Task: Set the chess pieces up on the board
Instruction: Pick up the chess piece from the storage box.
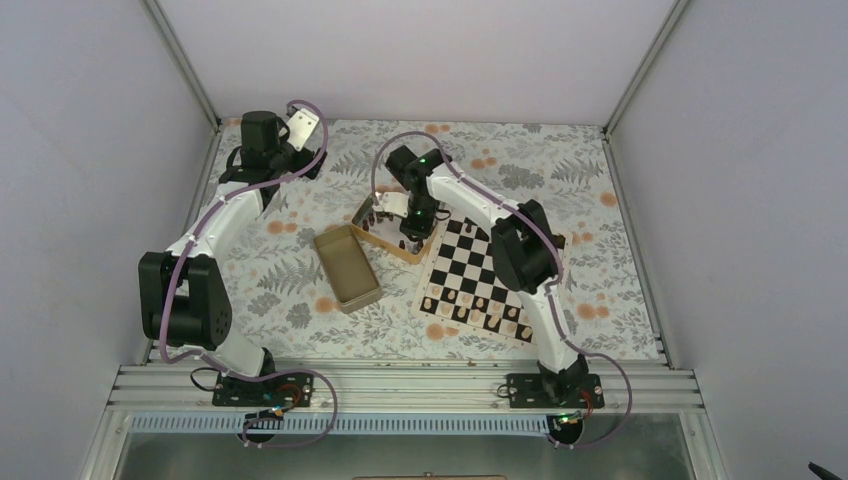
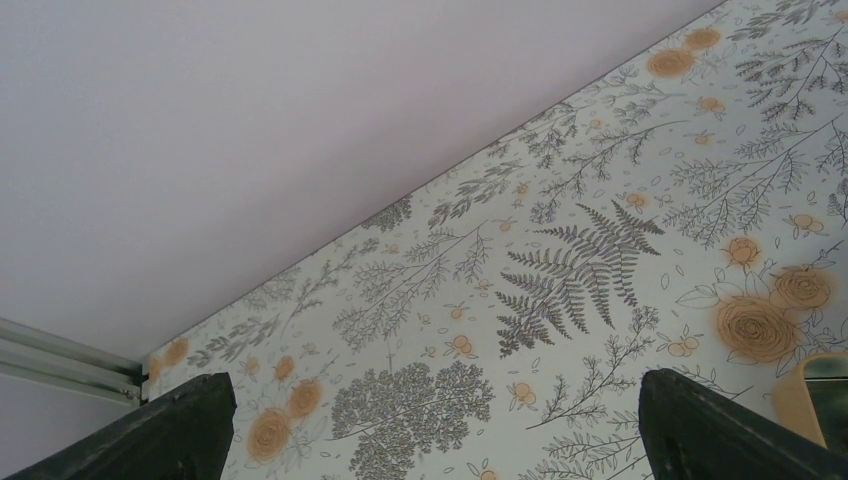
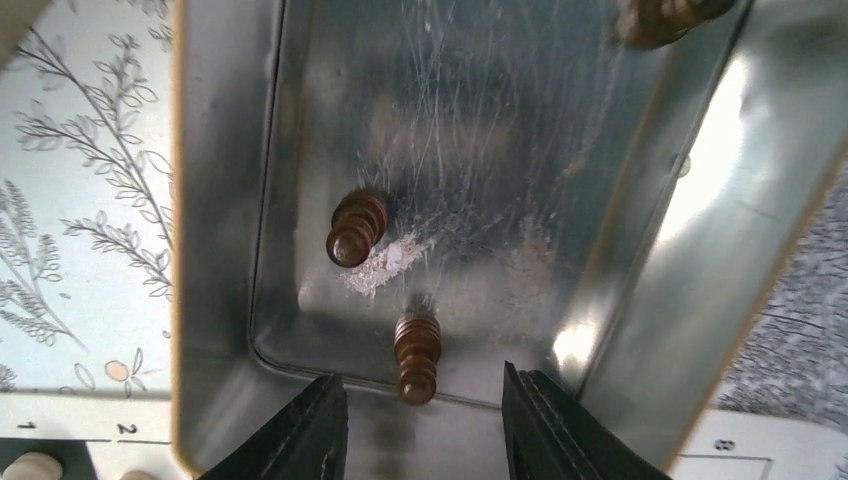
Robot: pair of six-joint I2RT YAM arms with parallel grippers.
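Right end effector (image 3: 424,430) spread, nothing pinched, straddling a dark chess piece (image 3: 417,355) close to the near wall of the golden tin (image 3: 215,250). Risk: a finger clips the wall, or the piece squirts out on closing. Second dark piece (image 3: 357,228) sits near. Board (image 1: 480,275) just beside the tin. Left end effector (image 2: 435,400) spread, idle over desk (image 2: 560,250).

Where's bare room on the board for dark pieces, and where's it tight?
Board middle rows are bare, between the pale pieces and the tin under the right hand. Near rows are crowded. Right arm overhangs the board's right side.
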